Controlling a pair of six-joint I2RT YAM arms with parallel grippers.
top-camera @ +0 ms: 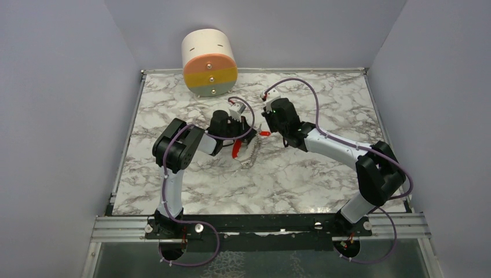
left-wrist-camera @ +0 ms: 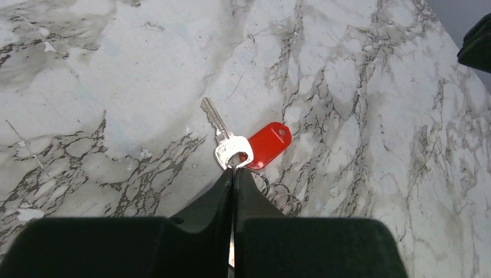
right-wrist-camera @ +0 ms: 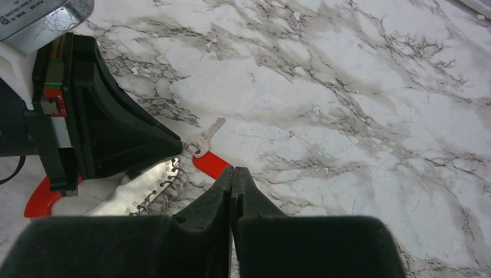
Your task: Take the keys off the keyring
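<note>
The left hand [left-wrist-camera: 233,174] sits low over the worktop [left-wrist-camera: 359,87], its arm folded at the elbow. Its fingers are pressed together, pinching the keyring [right-wrist-camera: 189,149] right at the head of the silver key [left-wrist-camera: 223,136]. The key lies flat near the middle of the worktop, blade pointing away from the hand. A red tag [left-wrist-camera: 267,145] lies touching the key's head, and a coil of wire rings [left-wrist-camera: 282,200] lies just beside them. The right hand [right-wrist-camera: 232,172] is stretched in from the other side, fingers closed together on nothing. A banded drum [top-camera: 209,63] lies on its side at the back edge; its contents cannot be seen.
</note>
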